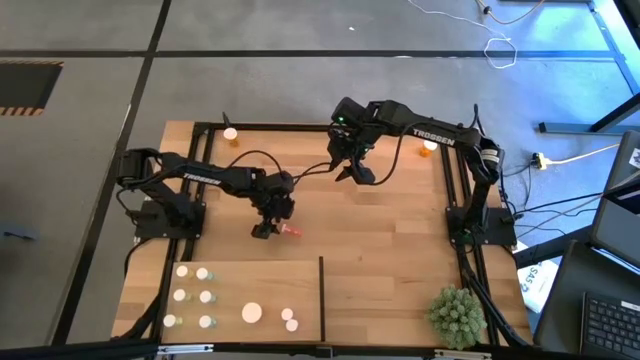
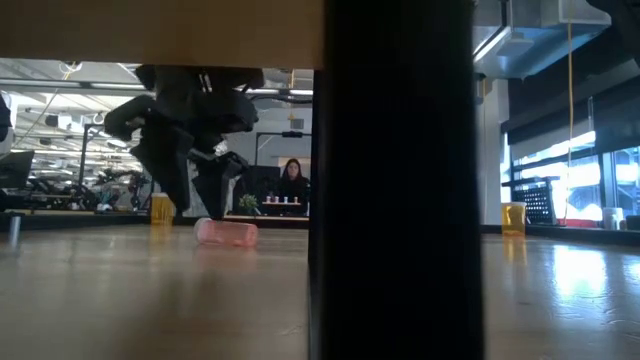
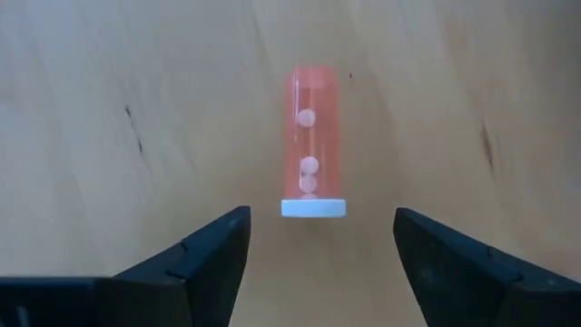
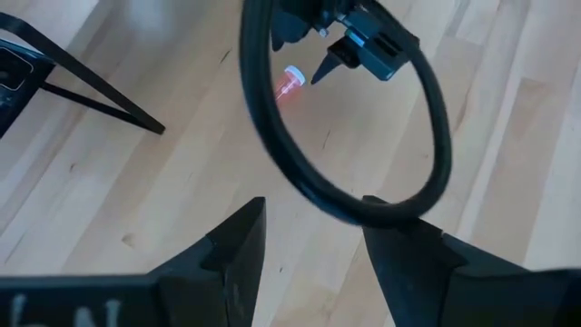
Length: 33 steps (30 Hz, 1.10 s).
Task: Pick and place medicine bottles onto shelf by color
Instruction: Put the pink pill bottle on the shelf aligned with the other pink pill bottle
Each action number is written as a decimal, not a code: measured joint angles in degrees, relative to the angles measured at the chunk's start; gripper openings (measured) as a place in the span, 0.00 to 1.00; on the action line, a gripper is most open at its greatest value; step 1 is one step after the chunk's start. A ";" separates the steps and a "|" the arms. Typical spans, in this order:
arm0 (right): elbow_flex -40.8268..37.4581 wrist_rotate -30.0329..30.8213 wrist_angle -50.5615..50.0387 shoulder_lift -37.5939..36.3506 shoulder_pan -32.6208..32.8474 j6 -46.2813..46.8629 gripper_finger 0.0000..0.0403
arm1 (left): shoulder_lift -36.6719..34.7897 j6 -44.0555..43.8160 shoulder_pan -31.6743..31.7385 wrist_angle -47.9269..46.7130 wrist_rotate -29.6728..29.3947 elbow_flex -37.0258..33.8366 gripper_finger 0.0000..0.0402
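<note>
A pinkish-orange medicine bottle (image 3: 313, 127) with a white cap (image 3: 313, 209) lies on its side on the table (image 1: 291, 231), a few pills inside it. My left gripper (image 3: 320, 234) stands open just short of the cap, one finger on either side of it and neither touching; it shows above the bottle (image 2: 227, 232) in the low view. My right gripper (image 1: 355, 172) hangs open and empty over the table's far middle. The shelf (image 1: 380, 300) lies at the near edge with its dark divider (image 1: 321, 298); several bottles (image 1: 205, 296) stand upright on its left half.
Two orange bottles stand near the far edge, one left (image 1: 230, 133) and one right (image 1: 430, 146). A spiky green plant ball (image 1: 458, 315) sits at the near right corner. A black cable (image 4: 427, 118) loops by the left arm. A person (image 2: 293, 185) sits in the room behind.
</note>
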 joint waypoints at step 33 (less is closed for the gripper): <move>0.00 0.28 0.33 0.00 -0.01 0.00 0.46 | 4.00 -1.91 -4.54 6.60 -5.52 -1.91 0.66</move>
